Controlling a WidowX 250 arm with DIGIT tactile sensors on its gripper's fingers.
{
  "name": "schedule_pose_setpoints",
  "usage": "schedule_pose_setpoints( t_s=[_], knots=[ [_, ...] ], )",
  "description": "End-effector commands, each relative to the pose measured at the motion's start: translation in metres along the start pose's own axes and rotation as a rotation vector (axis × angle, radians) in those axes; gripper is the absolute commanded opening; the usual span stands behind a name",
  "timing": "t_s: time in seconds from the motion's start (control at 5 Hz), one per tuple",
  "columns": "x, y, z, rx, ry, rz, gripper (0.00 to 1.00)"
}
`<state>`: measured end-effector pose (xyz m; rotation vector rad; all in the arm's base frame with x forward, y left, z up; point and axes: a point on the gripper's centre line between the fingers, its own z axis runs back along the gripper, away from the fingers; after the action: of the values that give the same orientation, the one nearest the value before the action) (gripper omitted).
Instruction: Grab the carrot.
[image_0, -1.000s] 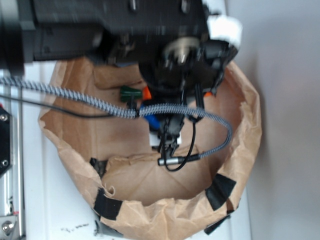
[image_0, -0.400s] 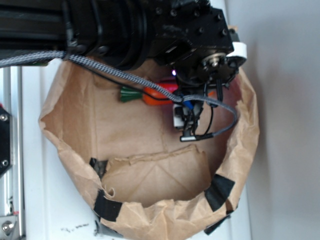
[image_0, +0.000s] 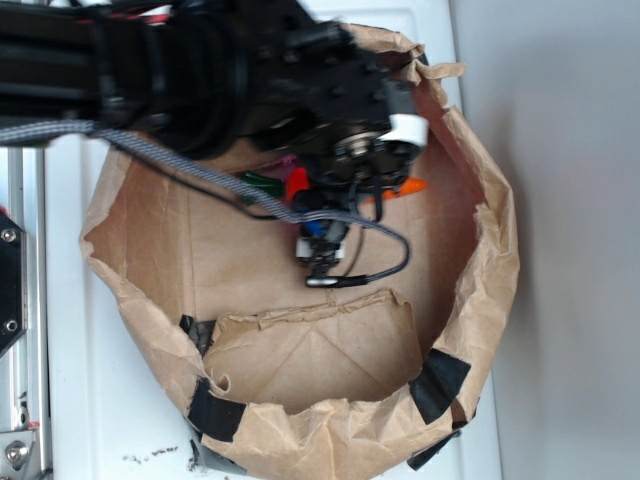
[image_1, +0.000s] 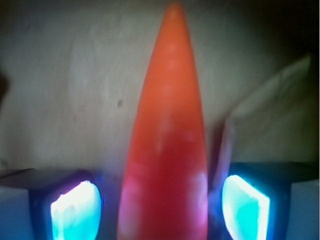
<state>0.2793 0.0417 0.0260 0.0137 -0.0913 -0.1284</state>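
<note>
The carrot is glossy orange and fills the middle of the wrist view, its point aimed up and away. It lies lengthwise between my gripper fingers, whose glowing cyan pads stand on either side with a dark gap left and right of the carrot, so the gripper is open around it. In the exterior view the arm's black head covers most of the carrot. Only an orange patch, the tip at the right and the dark green stem show. The gripper itself shows there below the arm's head.
The carrot lies on the floor of a wide brown paper bag with crumpled walls and black tape patches. A braided cable and a small wrist camera hang below the arm. White table surface surrounds the bag.
The arm's head swung right, then back left and lower over the carrot. The carrot and its green stem have stayed where they were.
</note>
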Motion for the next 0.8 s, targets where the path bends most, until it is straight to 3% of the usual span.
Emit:
schedule_pose_setpoints(
  t_s=[0.0, 0.6],
  knots=[
    [-0.001, -0.009, -0.017, 0.066, -0.064, 0.004, 0.00],
    [-0.002, -0.028, 0.078, -0.061, -0.053, 0.071, 0.00]
  ],
)
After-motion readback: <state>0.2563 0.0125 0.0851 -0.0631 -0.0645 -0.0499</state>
